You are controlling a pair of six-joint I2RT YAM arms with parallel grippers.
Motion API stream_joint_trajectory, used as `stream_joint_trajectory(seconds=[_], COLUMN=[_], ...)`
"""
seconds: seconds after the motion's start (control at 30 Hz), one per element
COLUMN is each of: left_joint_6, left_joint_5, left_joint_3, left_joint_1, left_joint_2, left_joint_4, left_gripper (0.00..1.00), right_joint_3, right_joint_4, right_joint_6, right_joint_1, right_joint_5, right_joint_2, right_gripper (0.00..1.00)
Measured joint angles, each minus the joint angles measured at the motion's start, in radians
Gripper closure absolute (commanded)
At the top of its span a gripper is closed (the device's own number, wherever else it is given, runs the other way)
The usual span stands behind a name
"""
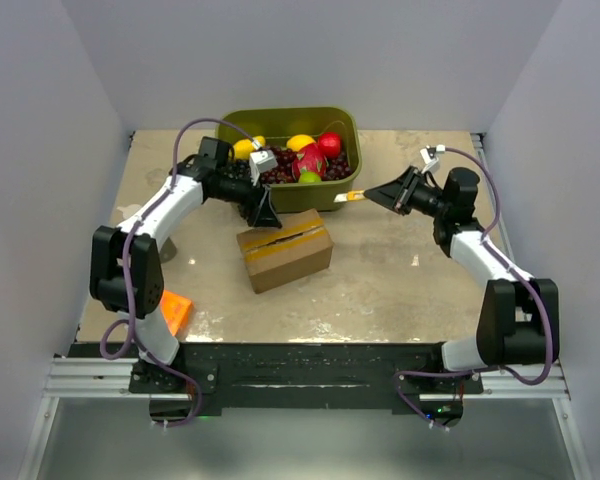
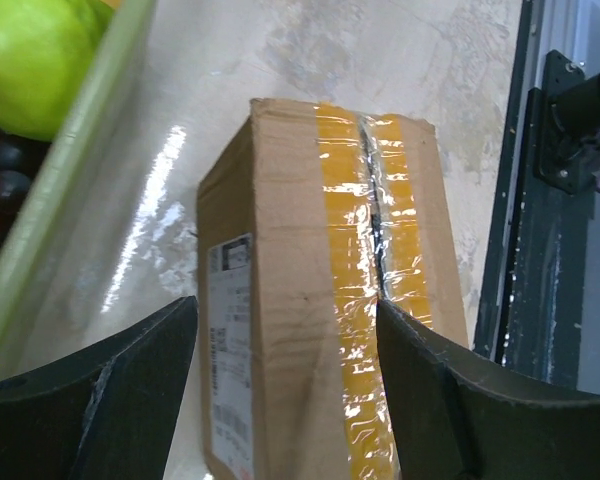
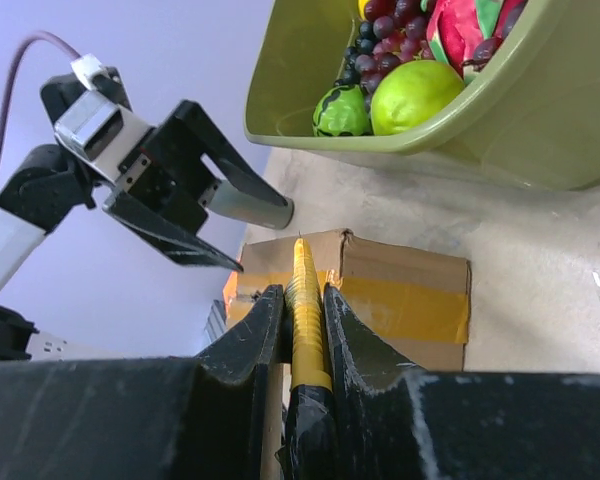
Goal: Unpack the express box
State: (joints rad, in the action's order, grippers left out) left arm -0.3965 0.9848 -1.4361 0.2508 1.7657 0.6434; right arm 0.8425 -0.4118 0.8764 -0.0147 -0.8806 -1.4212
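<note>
1. Table (image 1: 400, 290): a pale, mottled and worn top by which everything below is carried.

2. Left arm (image 1: 165, 215) and right arm (image 1: 480, 255): white and black, mounted at the near edge. The left is reached forward and inward; the right is bent toward the centre.

3. Bin (image 1: 285, 112): olive green, set at the far middle of the table. It is filled with fruit, among which dark grapes (image 1: 280, 170), a lemon (image 1: 301, 142) and a red apple (image 1: 329, 143) can be made out.

4. Express box (image 1: 285, 255): a brown cardboard carton, set on the table just in front of the bin, between the two grippers and turned at a slight angle. Glossy yellow tape (image 2: 355, 300) is laid along its top seam, and a dark slit is seen down the middle of the tape. A white label (image 2: 230, 350) is borne on one side.

5. Left gripper (image 1: 263, 212): held just above the far end of the box, fingers spread wide. Nothing is gripped, and the box top is framed between the fingers in the wrist view.

6. Right gripper (image 1: 375, 195): raised to the right of the box, in front of the bin, and pointed left. Its fingers are closed tight on the yellow tool.

7. Flat orange box (image 1: 175, 310): laid near the left arm's base, well apart from the carton.

8. Yellow tool (image 3: 305, 310): slender, clamped between the right fingers, its tip projected toward the carton.
</note>
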Motion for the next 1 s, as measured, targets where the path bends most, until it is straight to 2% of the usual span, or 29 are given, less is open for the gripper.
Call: stream_joint_trajectory(seconds=[0.2,0.5,1.0], left_joint_6=[0.045,0.065,0.072], left_joint_5=[0.007,-0.001,0.000], left_joint_3=[0.058,0.076,0.093], left_joint_1=[0.021,0.021,0.021], left_joint_2=[0.010,0.042,0.042], left_joint_4=[-0.028,-0.061,-0.081], left_gripper=[0.25,0.27,0.28], right_joint_3=[-0.036,-0.036,-0.035], right_joint_4=[-0.024,-0.017,-0.008], right_joint_6=[0.013,-0.003,-0.015], right_joint_1=[-0.006,-0.046,-0.074], right_joint_5=[0.001,0.000,0.010], right_joint_2=[-0.010,-0.084,-0.105], right_gripper=[1.00,1.00,1.00])
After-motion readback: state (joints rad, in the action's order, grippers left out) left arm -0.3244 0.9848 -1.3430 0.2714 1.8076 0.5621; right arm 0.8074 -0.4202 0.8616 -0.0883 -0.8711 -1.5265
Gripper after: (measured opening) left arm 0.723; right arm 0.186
